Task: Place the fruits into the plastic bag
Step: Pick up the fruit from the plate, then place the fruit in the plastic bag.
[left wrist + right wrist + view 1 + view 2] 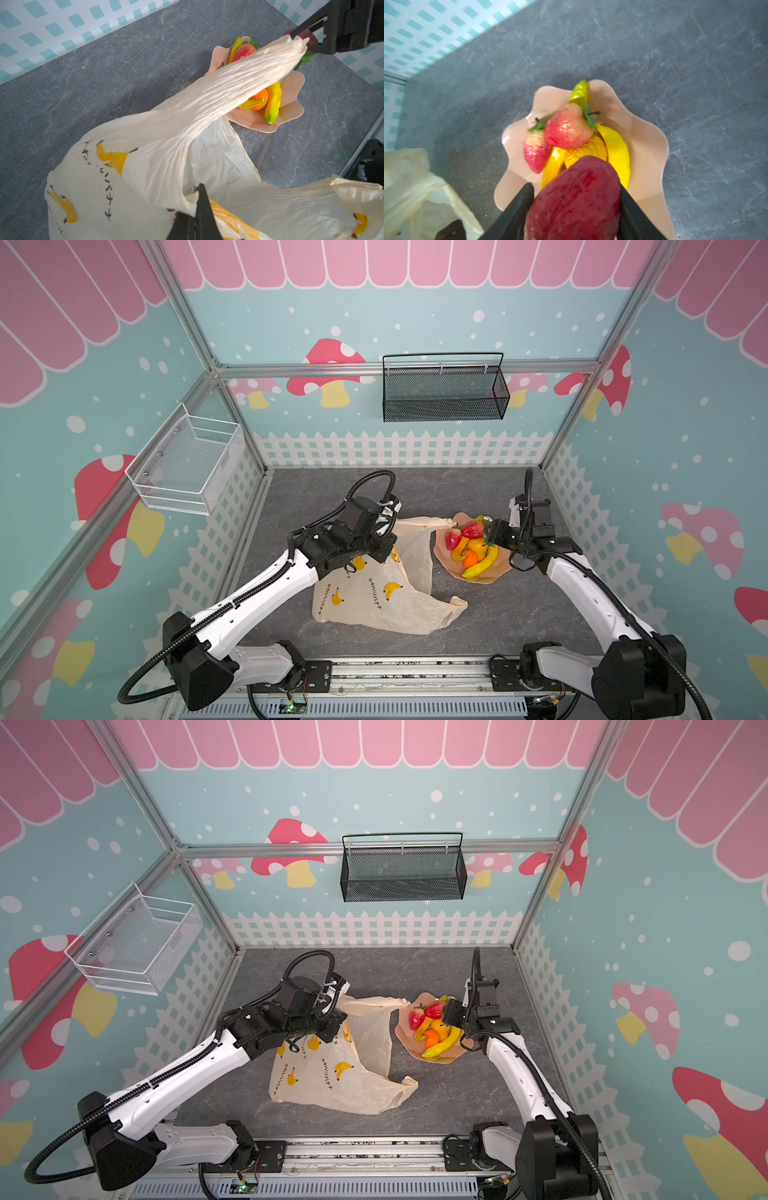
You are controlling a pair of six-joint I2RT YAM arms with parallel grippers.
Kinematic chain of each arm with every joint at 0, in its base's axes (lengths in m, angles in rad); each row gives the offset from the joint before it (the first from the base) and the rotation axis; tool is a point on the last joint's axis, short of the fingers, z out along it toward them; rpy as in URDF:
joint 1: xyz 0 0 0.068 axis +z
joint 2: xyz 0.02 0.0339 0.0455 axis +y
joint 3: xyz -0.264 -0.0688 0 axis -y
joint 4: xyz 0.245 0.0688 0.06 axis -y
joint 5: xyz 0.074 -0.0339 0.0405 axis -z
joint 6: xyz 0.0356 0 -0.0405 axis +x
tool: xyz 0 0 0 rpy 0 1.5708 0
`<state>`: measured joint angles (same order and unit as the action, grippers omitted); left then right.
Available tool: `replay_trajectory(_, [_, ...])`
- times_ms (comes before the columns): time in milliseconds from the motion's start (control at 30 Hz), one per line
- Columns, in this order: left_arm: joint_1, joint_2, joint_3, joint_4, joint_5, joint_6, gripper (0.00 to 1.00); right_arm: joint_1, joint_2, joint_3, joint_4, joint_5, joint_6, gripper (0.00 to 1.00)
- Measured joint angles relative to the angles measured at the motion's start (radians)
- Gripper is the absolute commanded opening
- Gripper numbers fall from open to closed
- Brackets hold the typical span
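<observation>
The cream plastic bag [374,597] [332,1081] with banana prints lies on the grey table. My left gripper [198,187] is shut on its rim and holds it up. One handle loop [440,523] stretches toward the pink plate [494,568] [650,145]. On the plate lie two strawberries [536,153] [568,131], bananas [482,564] and a tangerine [259,97]. Above the plate's far side, my right gripper [575,186] [492,533] holds a dark red-brown round fruit [575,203], which fills the gap between its fingers.
The bag's second handle loop [457,601] lies on the table toward the front, below the plate. A black mesh basket [444,389] hangs on the back wall. A white wire basket [187,460] hangs on the left wall. The arms' rail [415,672] runs along the front edge.
</observation>
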<state>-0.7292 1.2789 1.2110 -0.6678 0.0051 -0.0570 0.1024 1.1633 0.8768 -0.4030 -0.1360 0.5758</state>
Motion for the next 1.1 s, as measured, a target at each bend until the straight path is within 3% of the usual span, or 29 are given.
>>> replay_trajectory(500, [0.0, 0.016, 0.0, 0.0, 0.021, -0.007, 0.0, 0.0, -0.094, 0.002, 0.048, -0.134, -0.085, 0.56])
replay_trajectory(700, [0.0, 0.016, 0.0, 0.0, 0.026, -0.008, 0.0, 0.017, -0.167, -0.053, 0.158, -0.278, -0.09, 0.55])
replay_trajectory(1100, [0.0, 0.024, 0.0, 0.0, 0.034, -0.014, 0.0, 0.339, -0.175, -0.098, 0.279, -0.352, -0.113, 0.54])
